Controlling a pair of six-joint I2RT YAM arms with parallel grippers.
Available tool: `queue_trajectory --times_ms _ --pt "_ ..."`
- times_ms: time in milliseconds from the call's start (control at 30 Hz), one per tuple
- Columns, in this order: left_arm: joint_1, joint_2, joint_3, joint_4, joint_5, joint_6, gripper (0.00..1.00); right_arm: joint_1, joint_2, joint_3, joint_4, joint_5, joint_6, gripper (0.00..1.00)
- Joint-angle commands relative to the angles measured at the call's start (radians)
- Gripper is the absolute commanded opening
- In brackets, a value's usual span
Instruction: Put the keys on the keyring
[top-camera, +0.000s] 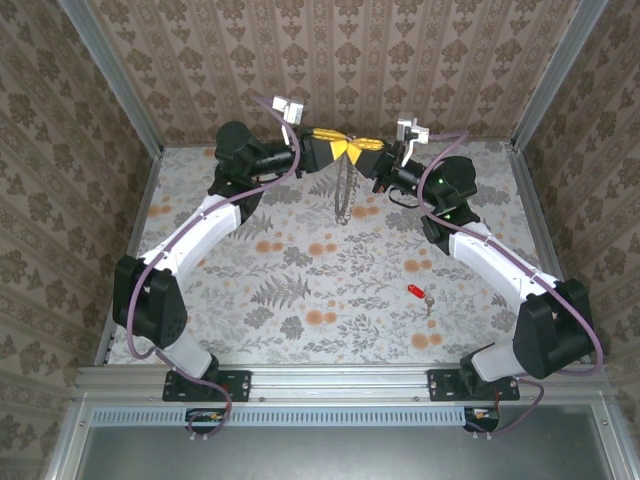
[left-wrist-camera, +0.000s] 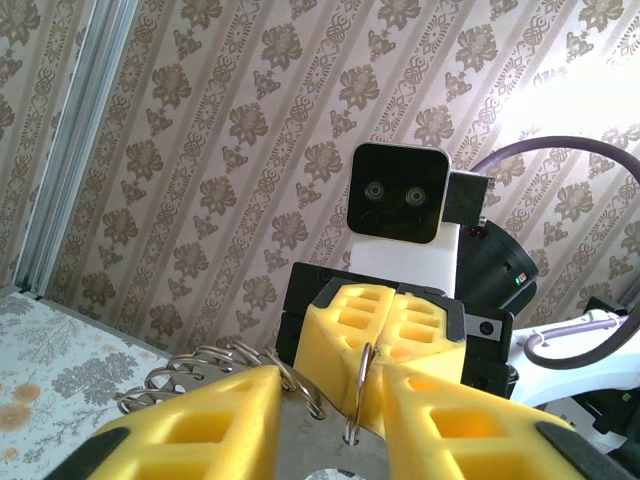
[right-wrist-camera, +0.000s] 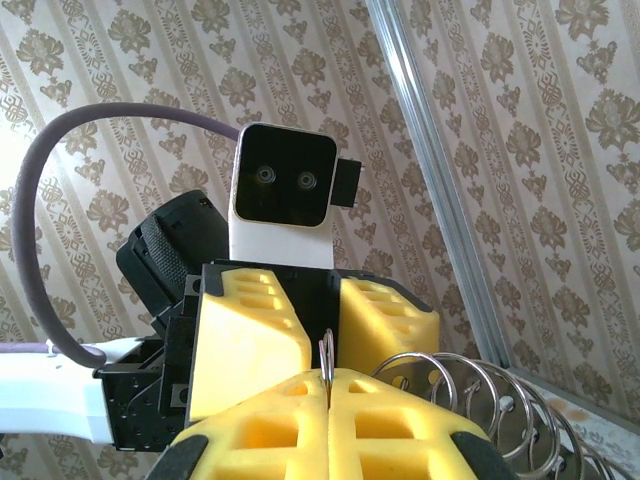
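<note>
table (top-camera: 250, 290): a floral-patterned top walled on three sides. Both arms reach to its far middle and meet there, raised off the surface.
right gripper (right-wrist-camera: 327, 385): its yellow pads are pressed together, pinching a single wire of the keyring.
left gripper (left-wrist-camera: 330, 405): it faces the right one nose to nose. Its jaws stand partly apart with a turn of ring wire in the gap, and I cannot tell whether either pad touches it.
keyring (top-camera: 343, 190): held up between the two claws at the far middle, its loose length hanging toward the table. Close up it shows as a run of silvery loops fanned beside the pads.
key (top-camera: 417, 291): lies flat on the table near the right forearm, red head showing, well apart from the ring and untouched.
step in hand: probably sharing the ring between both claws so an end can be offered to the key.
doing it well: set the left jaws squarely on one loop just beside the right's pinch, not across several. Keep the right clamp firm so nothing twists or drops, and leave a free end clear of the pads.
risk: thin wire may slip from soft pads.
</note>
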Motion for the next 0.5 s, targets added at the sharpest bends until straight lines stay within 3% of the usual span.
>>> queue_trajectory --times_ms 0,300,367,467 --pt "-0.006 0.011 0.017 0.014 0.013 0.001 0.26 0.007 -0.014 0.019 0.050 0.000 0.008 0.00" --pt "-0.006 0.006 0.009 0.034 0.016 -0.005 0.08 0.007 -0.016 0.021 0.028 0.001 -0.008 0.00" --pt "-0.006 0.003 0.007 0.034 0.018 -0.004 0.01 0.007 -0.018 0.020 0.023 0.002 -0.013 0.00" --pt "-0.006 0.001 0.007 0.035 0.021 -0.003 0.00 0.007 -0.018 0.021 0.017 0.003 -0.015 0.00"
